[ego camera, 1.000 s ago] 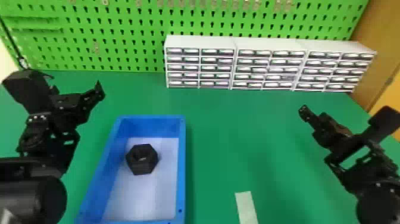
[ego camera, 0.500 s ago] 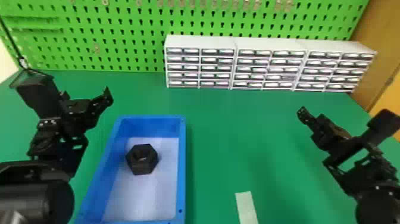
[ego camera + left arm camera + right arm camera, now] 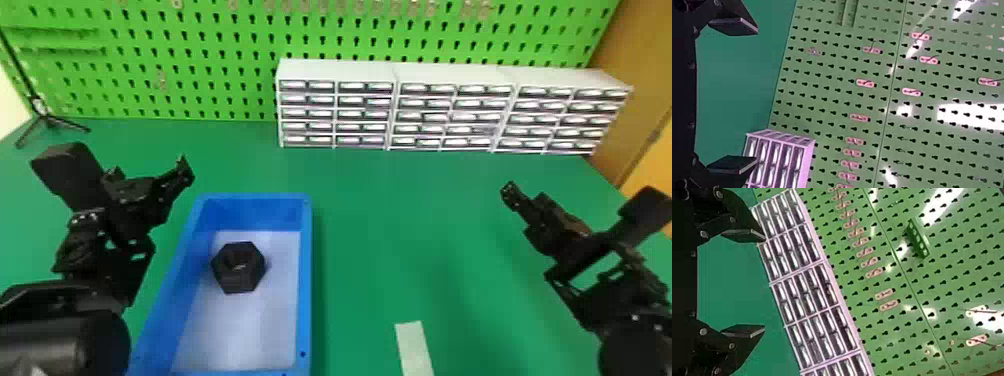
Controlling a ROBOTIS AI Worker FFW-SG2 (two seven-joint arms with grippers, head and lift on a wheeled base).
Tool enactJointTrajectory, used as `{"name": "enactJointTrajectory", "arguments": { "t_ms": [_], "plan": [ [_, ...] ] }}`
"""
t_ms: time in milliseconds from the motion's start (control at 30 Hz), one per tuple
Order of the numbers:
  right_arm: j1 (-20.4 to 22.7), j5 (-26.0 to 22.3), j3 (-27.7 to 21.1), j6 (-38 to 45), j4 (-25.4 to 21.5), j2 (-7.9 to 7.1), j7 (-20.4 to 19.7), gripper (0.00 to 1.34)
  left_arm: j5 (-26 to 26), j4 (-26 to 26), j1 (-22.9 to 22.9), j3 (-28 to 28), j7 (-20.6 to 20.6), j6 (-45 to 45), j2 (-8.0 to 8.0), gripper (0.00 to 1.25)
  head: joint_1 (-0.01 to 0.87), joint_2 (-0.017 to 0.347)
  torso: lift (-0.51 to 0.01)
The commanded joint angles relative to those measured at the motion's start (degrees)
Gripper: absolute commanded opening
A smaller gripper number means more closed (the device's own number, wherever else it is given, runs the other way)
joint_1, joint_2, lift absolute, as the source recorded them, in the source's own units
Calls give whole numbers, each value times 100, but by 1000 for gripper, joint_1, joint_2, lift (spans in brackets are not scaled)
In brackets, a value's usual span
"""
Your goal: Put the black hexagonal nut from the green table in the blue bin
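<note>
Green table (image 3: 400,225) before a green pegboard (image 3: 215,56), black hexagonal nut (image 3: 238,272) in the blue bin (image 3: 306,280)

Backed by a row of small-drawer cabinets (image 3: 452,116), with a pale strip (image 3: 415,350) lying just right of the bin. Inside the bin, lying flat with hole upward: the nut, toward the far end, nearer the left wall than the right. By the look of it, placed as the task asks.

Should handle as a stiff, solid block, hard to crush or dent. Cannot judge heavy or light, nor tell metal from plastic. Best taken across two opposite flat sides, rather than corner to corner, with some risk of twisting or slipping out. Might slide under a light pinch, so squeeze firmly and keep level. If ever regripping, come straight down and mind the bin's walls, especially the left one.

At the left gripper (image 3: 757,95), off the bin's left side: released, fingers spread, nothing between. At the right gripper (image 3: 765,283), well apart from the bin: likewise parted and empty. Probably no further grasp called for.
</note>
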Motion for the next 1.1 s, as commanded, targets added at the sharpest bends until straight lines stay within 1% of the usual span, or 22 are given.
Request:
{"name": "enactJointTrajectory", "arguments": {
  "t_ms": [0,67,300,633,967,1067],
  "plan": [
    [-3,-6,-24,-3,27,-4,-1,885,15,45,-32,-27,0,-9,-1,1123,692,8,-97],
    [-12,-6,-24,6,27,-4,-1,884,24,63,-41,-27,0,-9,-1,1123,692,8,-97],
    [-73,-6,64,32,27,-83,-1,885,24,63,-85,0,0,-53,-1,1123,692,8,-97],
    [-73,-41,117,76,27,-127,-1,885,24,63,-76,17,0,-97,-1,1123,692,8,-97],
    [-117,3,214,103,18,-118,-1,888,24,63,-76,44,0,-124,-1,1123,692,8,-97],
    [-144,64,214,103,18,-83,-1,888,24,63,-76,52,0,-124,-1,1123,692,8,-97]
  ]
}}
